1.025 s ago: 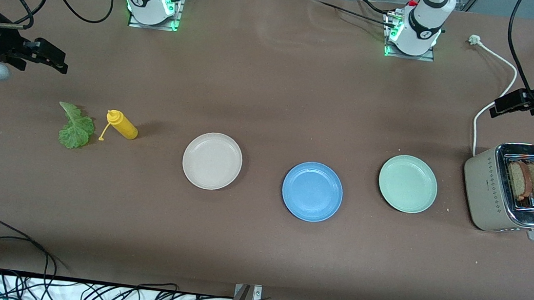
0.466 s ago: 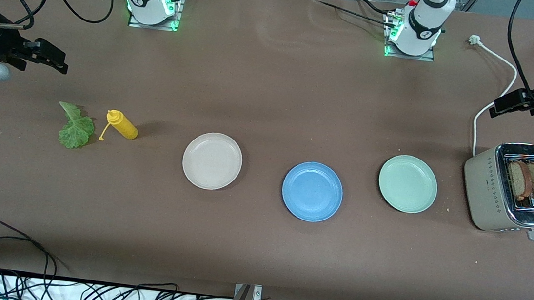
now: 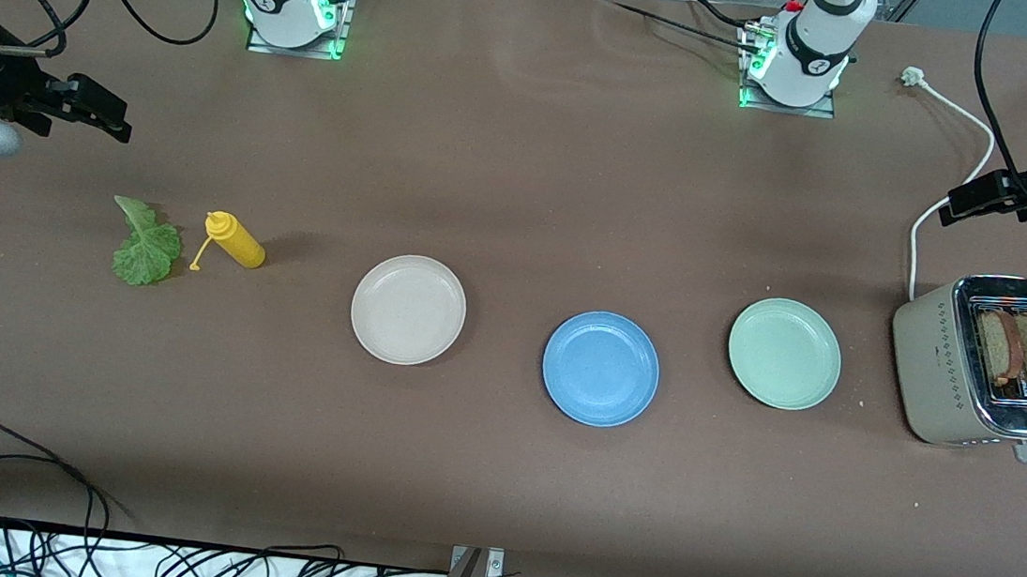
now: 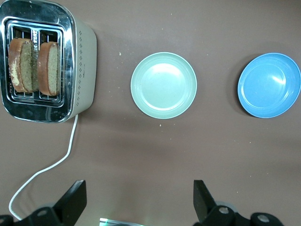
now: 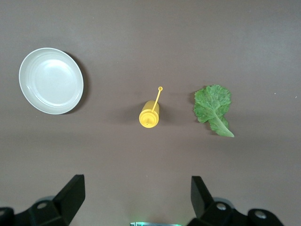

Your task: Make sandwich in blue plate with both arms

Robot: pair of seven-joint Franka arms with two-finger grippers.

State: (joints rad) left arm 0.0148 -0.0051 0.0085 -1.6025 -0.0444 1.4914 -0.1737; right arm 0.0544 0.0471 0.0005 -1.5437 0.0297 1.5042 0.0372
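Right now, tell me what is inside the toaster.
Two brown bread slices stand upright in the toaster, one per slot, tops showing above the slots. Their lower parts are hidden inside the slots.

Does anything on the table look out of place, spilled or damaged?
Little stands out. The toaster has its plug lying loose on the table. The yellow bottle lies on its side with its cap off, hanging by its strap. Nothing looks spilled.

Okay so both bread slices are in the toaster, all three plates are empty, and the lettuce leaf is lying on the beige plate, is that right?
Not quite. The lettuce leaf lies on the bare table beside the yellow squeeze bottle, not on the beige plate, as the front view shows. The bread slices do stand in the toaster, and all three plates are empty.
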